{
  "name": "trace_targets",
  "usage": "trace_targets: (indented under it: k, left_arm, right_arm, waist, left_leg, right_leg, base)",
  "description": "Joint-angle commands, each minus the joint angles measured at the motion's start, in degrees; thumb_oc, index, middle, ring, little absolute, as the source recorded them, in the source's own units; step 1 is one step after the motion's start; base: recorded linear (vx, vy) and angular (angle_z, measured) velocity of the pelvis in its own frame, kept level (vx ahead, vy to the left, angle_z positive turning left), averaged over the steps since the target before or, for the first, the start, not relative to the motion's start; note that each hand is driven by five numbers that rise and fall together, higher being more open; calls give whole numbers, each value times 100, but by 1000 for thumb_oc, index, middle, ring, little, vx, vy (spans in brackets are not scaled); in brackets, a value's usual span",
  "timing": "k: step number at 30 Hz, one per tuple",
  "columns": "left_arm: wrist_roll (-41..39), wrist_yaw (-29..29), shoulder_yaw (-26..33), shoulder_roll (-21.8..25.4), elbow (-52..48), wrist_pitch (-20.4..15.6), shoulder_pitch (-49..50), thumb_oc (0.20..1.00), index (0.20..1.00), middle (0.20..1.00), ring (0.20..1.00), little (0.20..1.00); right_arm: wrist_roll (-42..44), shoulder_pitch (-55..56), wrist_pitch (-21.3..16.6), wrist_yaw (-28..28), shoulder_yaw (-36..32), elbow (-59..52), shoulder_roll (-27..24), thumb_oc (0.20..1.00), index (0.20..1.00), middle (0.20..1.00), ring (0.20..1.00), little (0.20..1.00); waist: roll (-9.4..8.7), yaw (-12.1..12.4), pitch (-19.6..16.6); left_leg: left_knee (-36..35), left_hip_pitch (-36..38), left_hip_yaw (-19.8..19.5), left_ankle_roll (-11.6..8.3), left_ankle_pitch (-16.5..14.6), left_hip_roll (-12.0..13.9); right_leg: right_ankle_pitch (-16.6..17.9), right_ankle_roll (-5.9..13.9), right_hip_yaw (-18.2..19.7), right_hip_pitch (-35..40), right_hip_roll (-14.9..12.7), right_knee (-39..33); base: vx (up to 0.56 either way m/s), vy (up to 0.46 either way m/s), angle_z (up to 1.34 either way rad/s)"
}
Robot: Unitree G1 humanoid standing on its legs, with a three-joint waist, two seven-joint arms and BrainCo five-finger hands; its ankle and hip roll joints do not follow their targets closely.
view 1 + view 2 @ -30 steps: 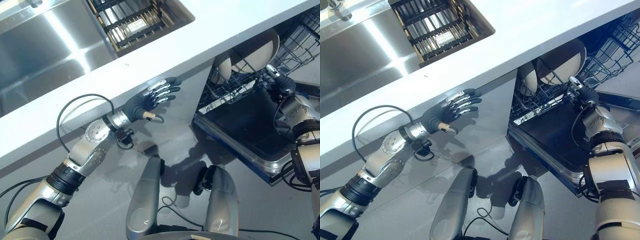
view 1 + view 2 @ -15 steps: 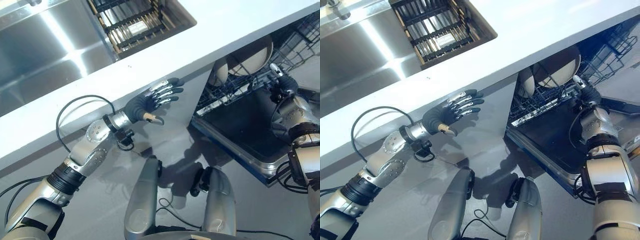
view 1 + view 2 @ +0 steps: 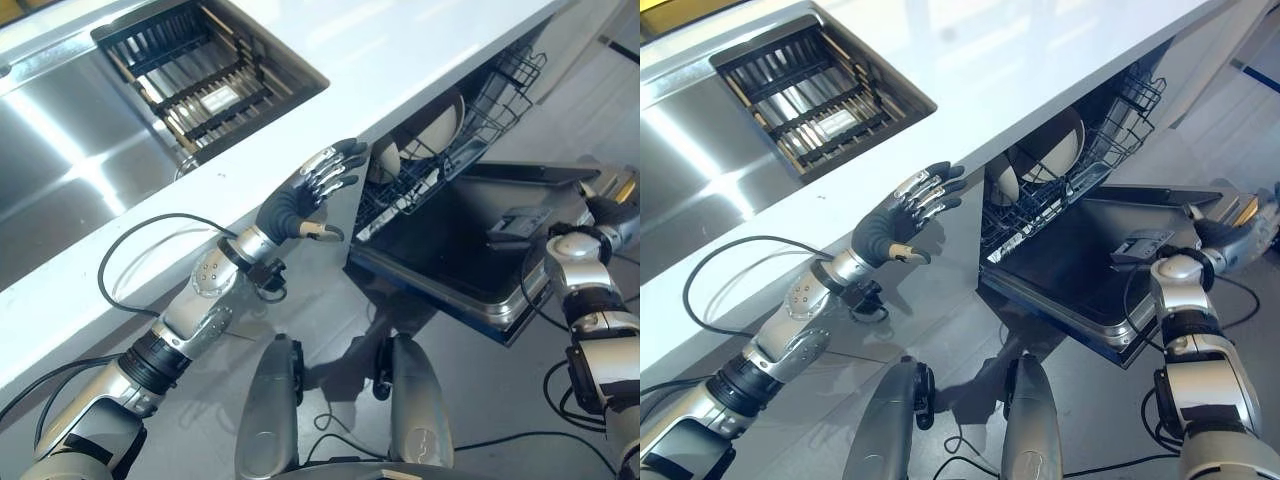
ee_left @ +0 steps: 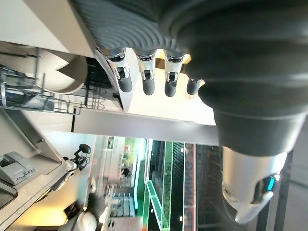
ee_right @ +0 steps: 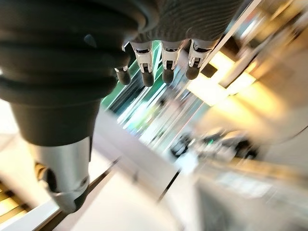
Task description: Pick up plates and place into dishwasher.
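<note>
Two cream plates [image 3: 432, 122] stand on edge in the dishwasher's lower wire rack [image 3: 498, 92] under the counter; one plate [image 4: 44, 72] also shows in the left wrist view. My left hand [image 3: 303, 193] is open with straight fingers [image 4: 147, 81], held up against the counter's front edge just left of the rack and holding nothing. My right hand [image 3: 612, 212] hovers beyond the outer corner of the lowered dishwasher door [image 3: 450, 245], well clear of the plates. Its fingers [image 5: 163, 62] are straight and hold nothing.
A white counter [image 3: 400, 50] runs above the dishwasher. A steel sink [image 3: 60, 130] is set into it, with a dark dish rack [image 3: 205, 75] in its right basin. The lowered door juts out over the grey floor between my two arms.
The camera has swung, so the whole scene shifted. My right hand has drawn back from the rack to the door's outer corner. My left hand has risen slightly toward the counter edge.
</note>
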Motion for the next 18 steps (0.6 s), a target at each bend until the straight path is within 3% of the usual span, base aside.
trace_targets:
  k: [1, 4, 8, 18]
  left_arm:
    - [41, 80, -125, -309, -258, -455, -79, 1000, 1000, 1000, 1000, 1000]
    - [34, 127, -198, -292, -317, -432, -131, 1000, 1000, 1000, 1000, 1000]
    - [58, 95, -260, -331, -367, -339, -192, 1000, 1000, 1000, 1000, 1000]
    - [-118, -181, -139, -261, -490, 164, -386, 1000, 1000, 1000, 1000, 1000]
  right_arm:
    - [824, 179, -111, 544, -200, 388, -256, 1000, 1000, 1000, 1000, 1000]
    - [1769, 392, -14, 1517, -274, 911, -134, 1000, 1000, 1000, 1000, 1000]
    - [2854, 397, 464, 2824, -170, 1413, 16, 1000, 1000, 1000, 1000, 1000]
    - [4469, -309, 956, 6150, 436, 1604, 482, 1000, 1000, 1000, 1000, 1000]
  waist:
    - [504, 69, 278]
    - [553, 101, 328]
    - [613, 186, 356]
    - [700, 497, 363]
  left_leg:
    - [-73, 317, 504, 591, -588, -170]
    - [-46, 244, 483, 614, -584, -229]
    - [-44, 158, 438, 609, -540, -310]
    - [146, -68, 252, 590, -513, -449]
  right_leg:
    - [-205, -539, -98, 345, 448, -231]
    - [-202, -562, -94, 253, 455, -185]
    - [-210, -606, -114, 144, 452, -111]
    - [-285, -653, -283, -66, 292, 214]
  base:
    - [-53, -11, -3]
    - [-41, -35, -5]
    - [-14, -49, -1]
    - [14, -78, 3]
